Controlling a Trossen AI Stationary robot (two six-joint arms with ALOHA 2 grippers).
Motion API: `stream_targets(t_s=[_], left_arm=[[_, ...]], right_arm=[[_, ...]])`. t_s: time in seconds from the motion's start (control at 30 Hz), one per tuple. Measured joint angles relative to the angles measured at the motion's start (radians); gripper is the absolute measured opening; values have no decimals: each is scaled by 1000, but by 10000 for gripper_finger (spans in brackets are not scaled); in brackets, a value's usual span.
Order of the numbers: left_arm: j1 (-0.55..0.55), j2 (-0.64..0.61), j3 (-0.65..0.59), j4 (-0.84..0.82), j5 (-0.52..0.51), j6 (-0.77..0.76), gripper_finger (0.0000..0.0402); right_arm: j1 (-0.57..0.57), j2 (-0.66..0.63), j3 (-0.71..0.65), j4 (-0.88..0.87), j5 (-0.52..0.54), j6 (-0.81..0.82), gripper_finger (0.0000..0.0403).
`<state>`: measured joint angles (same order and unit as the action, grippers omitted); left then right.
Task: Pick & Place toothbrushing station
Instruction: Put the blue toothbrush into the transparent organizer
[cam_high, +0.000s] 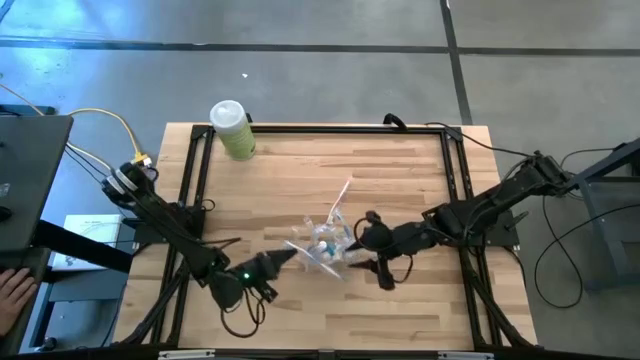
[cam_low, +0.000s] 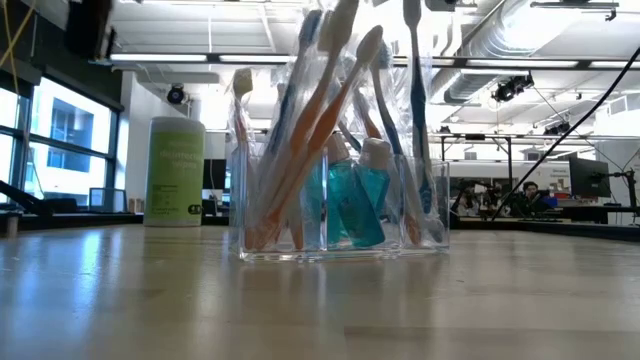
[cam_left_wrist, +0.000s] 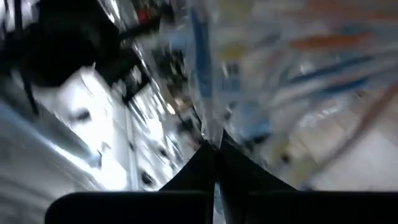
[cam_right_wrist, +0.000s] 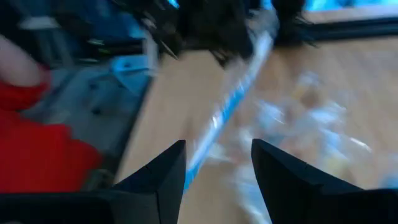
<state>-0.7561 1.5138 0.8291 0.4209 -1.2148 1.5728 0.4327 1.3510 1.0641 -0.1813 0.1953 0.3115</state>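
Note:
The toothbrushing station (cam_high: 328, 243) stands mid-table. In the low view it is a clear holder (cam_low: 340, 215) with upright orange and blue toothbrushes and small teal bottles. One clear-wrapped blue-and-white toothbrush (cam_high: 318, 262) is held slanted at the station's near side. My left gripper (cam_high: 294, 256) is shut at this toothbrush's left end. My right gripper (cam_high: 368, 250) is open just right of the station. Its fingers stand on either side of the toothbrush's other end (cam_right_wrist: 214, 124) without touching it. My left gripper pinches the left end of the wrapped toothbrush (cam_left_wrist: 210, 132) between its two fingertips. It comes about level from the table's left, at a slant to the toothbrush's length. The toothbrush runs away from the fingertips toward my right gripper. It is clear of the table.
A light-green bottle with a white cap (cam_high: 232, 128) stands at the table's far left corner. A black frame (cam_high: 320, 128) runs along the table's edges. A toothbrush (cam_high: 343, 195) sticks out from the station toward the far side. A hand (cam_high: 10, 292) shows off the table's left.

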Motion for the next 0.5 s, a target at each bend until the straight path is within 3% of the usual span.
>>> stream_targets(t_s=[0.23, 0.37, 0.5], left_arm=[[15, 71, 0, 350, 124, 417, 2], [24, 73, 0, 457, 177, 627, 2], [55, 72, 0, 519, 318, 774, 2]], right_arm=[[28, 0, 0, 79, -11, -49, 174], [20, 0, 0, 113, -7, -51, 174], [4, 0, 0, 167, -12, -58, 174]])
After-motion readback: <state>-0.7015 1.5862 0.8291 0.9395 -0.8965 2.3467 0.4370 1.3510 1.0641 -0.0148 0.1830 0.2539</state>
